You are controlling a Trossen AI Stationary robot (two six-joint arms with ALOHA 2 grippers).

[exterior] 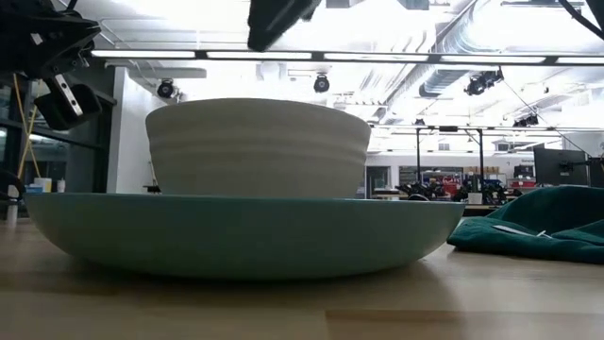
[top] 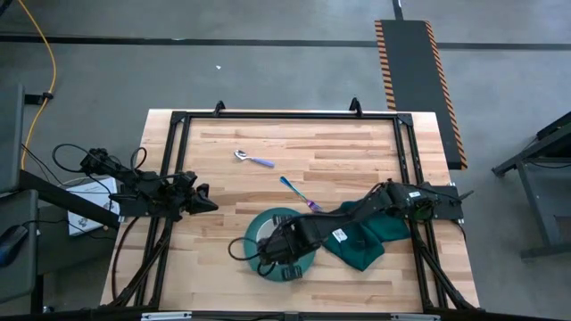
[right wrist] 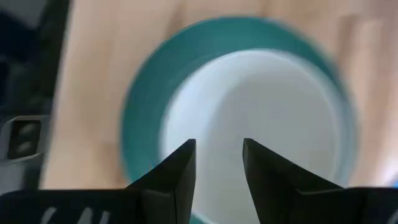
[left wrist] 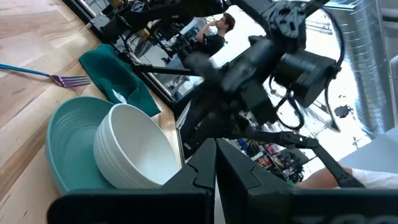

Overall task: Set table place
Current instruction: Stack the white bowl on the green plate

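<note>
Evenly and softly lit from overhead in the high view, with only faint shadows on the table [top: 294,143]. Strongly backlit at table height, ceiling light strips [exterior: 396,57] blown out to white glare, the near side of the teal plate [exterior: 236,236] and white bowl [exterior: 257,146] shaded. Smeared by blur in the right wrist view, bowl and plate rims soft; bright window glare behind the dark arm in the left wrist view.

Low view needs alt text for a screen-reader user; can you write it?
A white bowl sits in a teal plate on the wooden table, filling the frame at table height. A dark green cloth lies beside it, and a dark arm part hangs above.
</note>
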